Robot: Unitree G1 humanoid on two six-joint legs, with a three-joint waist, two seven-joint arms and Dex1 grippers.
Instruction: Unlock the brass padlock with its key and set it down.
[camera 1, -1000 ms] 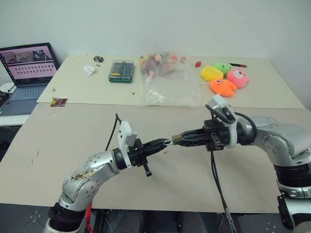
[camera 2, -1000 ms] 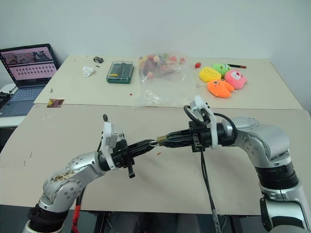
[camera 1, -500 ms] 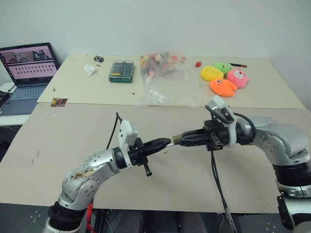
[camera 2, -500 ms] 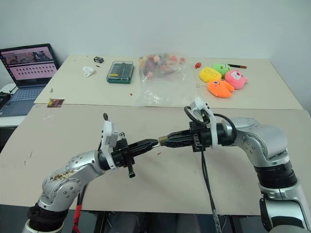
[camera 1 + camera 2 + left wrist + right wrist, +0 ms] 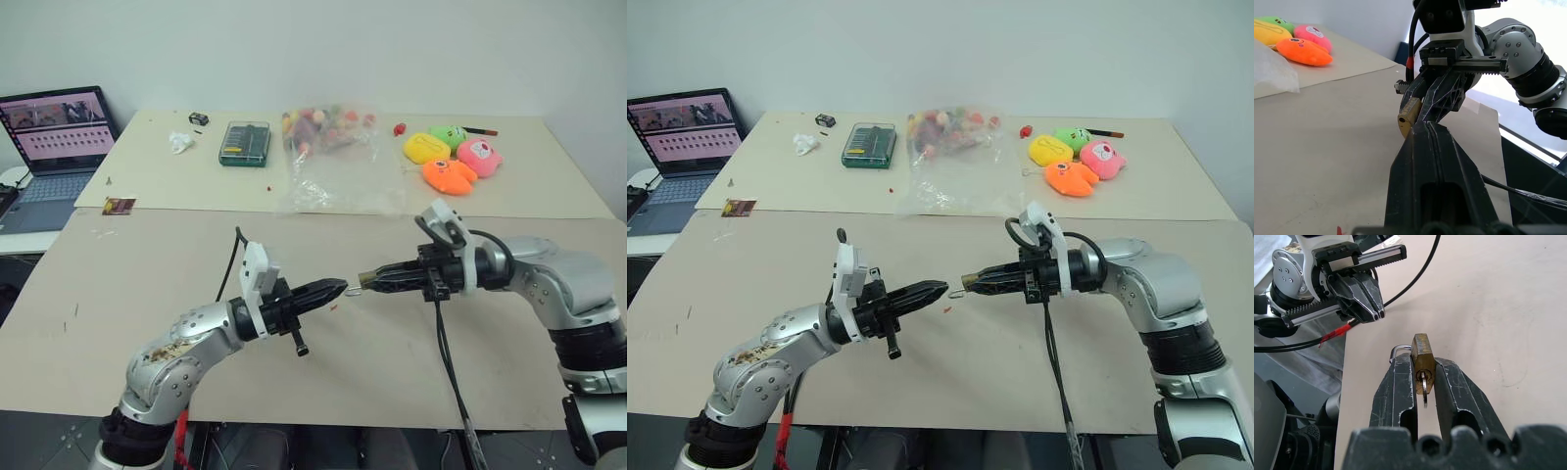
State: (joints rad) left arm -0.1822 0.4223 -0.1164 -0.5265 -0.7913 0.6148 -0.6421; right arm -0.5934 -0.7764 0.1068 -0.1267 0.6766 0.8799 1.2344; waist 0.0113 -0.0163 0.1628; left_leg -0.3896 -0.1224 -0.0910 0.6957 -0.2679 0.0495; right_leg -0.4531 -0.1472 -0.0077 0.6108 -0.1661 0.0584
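The two eye views look from the robot's head forward and down over the desk [image 5: 147,264], side by side, and share almost the whole scene from the laptop [image 5: 57,132] on the left to the soft toys [image 5: 453,157] at the far right; the right eye sees it slightly shifted; the left wrist view sits low behind the left pincer [image 5: 1425,128], very near, facing along its fingers towards the right pincer [image 5: 1437,95] and the toys beyond; the right wrist view sits just behind the right pincer [image 5: 1422,363], looking along it over the padlock [image 5: 1422,360] towards the left pincer [image 5: 1378,313]; each wrist view shares the other pincer and the desk between them.
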